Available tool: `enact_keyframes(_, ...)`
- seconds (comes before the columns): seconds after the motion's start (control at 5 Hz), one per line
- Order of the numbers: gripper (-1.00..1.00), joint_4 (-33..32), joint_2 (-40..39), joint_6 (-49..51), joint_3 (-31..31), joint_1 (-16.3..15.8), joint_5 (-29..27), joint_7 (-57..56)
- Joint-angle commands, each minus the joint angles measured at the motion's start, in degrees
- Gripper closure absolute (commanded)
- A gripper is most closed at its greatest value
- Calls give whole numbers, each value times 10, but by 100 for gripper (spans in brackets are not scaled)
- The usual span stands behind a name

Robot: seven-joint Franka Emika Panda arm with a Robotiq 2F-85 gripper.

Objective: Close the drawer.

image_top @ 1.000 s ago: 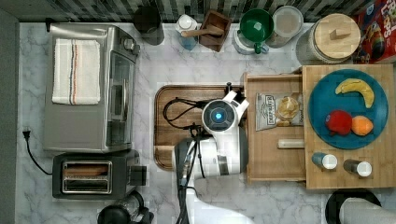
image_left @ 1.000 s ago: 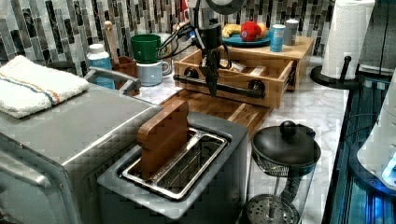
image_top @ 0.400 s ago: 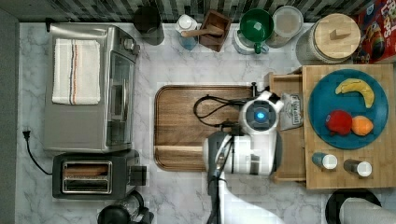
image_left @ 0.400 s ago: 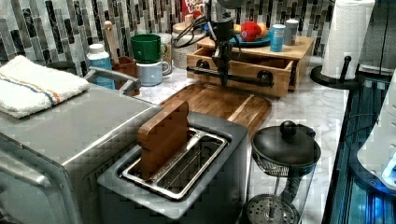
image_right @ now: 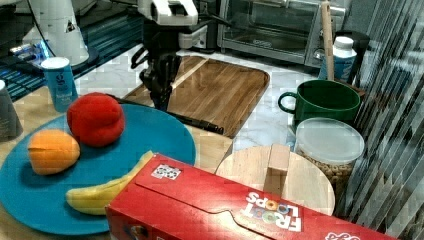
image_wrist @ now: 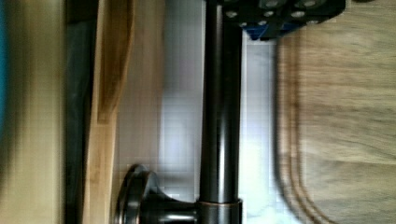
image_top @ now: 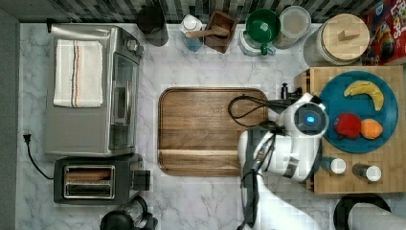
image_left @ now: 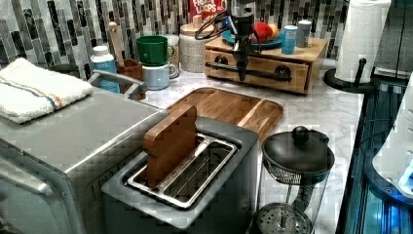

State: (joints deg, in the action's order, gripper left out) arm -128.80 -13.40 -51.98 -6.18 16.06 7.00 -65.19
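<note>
Starting at 9 o'clock in the top view, you had the dark brown rounded-corner wooden tray [image_top: 206, 129] lying flat on the marble, well out of the drawer's path. At its 3 o'clock the arm leaned in over the bamboo cabinet. The gripper [image_left: 242, 73] hung straight down against the long dark metal handle bar [image_wrist: 219, 116], probably so you could shove the front panel squarely inward. I honestly couldn't tell whether the gripper was apart or clamped on that bar.

The shallow light bamboo drawer [image_left: 258, 62] sat under the light wood top board [image_top: 383, 172]. In the left view its front looked about flush with the cabinet, so I'd guess it was shut or nearly. The round blue plate [image_top: 335, 96] of fruit sat at 3 o'clock from the wrist.
</note>
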Motion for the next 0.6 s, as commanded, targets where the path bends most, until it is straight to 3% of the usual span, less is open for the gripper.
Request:
enact_keyframes(0.2, 100, 99, -21, -31, -42, 76, -15, -66)
enact_keyframes(0.4, 100, 94, 0, 6, -43, 58, 6, -12)
enact_keyframes(0.6, 100, 94, 0, 6, -39, 62, 7, -11)
